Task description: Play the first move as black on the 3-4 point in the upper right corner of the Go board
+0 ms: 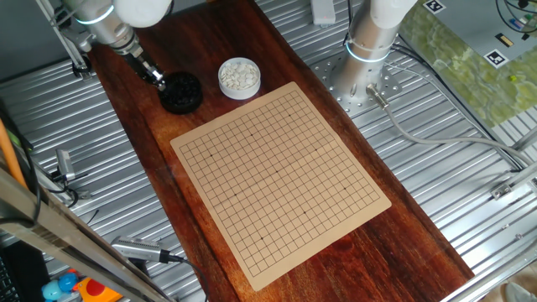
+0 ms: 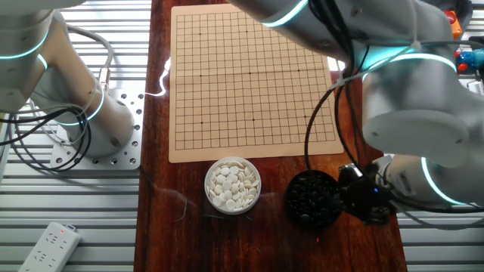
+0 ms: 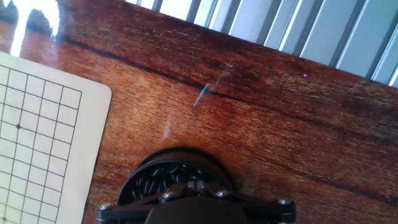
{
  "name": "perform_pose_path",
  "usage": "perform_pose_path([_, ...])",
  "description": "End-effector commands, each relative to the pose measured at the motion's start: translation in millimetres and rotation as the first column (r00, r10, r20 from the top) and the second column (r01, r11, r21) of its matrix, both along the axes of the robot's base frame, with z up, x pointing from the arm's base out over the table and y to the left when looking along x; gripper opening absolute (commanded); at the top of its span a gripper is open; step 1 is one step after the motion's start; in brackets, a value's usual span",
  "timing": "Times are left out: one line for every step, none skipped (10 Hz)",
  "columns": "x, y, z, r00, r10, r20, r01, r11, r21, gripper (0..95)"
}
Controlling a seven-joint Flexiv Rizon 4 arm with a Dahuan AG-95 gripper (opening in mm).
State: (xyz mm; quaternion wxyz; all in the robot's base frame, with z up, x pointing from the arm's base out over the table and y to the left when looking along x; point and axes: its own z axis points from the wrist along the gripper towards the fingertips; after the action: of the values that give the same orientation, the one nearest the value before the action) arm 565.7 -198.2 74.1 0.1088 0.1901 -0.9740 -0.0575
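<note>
gripper (image 1: 158,79) at bowl of black stones (image 2: 311,198), stones round, board (image 1: 281,174) bare

My gripper (image 1: 157,78) is down at the near rim of the black bowl (image 1: 180,92), fingertips at its edge; I cannot tell from here whether they are parted or holding anything. The bowl's dark contents resolve into separate stones. Just beside it sits the white bowl (image 1: 239,77), heaped with white stones (image 1: 238,76). Both bowls rest on the dark wooden table (image 1: 394,235), next to one corner of the Go board (image 1: 279,173), which lies flat with a bare grid. A second robot base (image 1: 366,44) stands on the ribbed metal surface (image 1: 453,159) beyond the board.
</note>
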Motion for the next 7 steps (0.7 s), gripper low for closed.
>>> perform_pose_path([-8.9, -2.3, -3.1, 1.0, 0.005, -0.009, -0.005, 1.0, 0.01, 0.0])
perform_pose_path([-12.4, -2.8, -5.2, 1.0, 0.007, -0.011, -0.007, 1.0, 0.013, 0.0])
perform_pose_path([-14.1, -2.9, -6.8, 1.0, 0.008, -0.012, -0.008, 1.0, 0.019, 0.0])
perform_pose_path([-14.3, -2.5, -7.6, 1.0, 0.006, -0.015, -0.005, 1.0, 0.024, 19.0])
perform_pose_path([-14.8, -1.1, -9.9, 1.0, 0.002, -0.015, -0.001, 0.999, 0.033, 19.0])
perform_pose_path([-15.0, -0.1, -11.6, 1.0, 0.001, -0.015, 0.0, 0.999, 0.046, 19.0])
perform_pose_path([-15.2, 1.6, -14.5, 1.0, -0.002, -0.015, 0.003, 0.999, 0.05, 19.0])
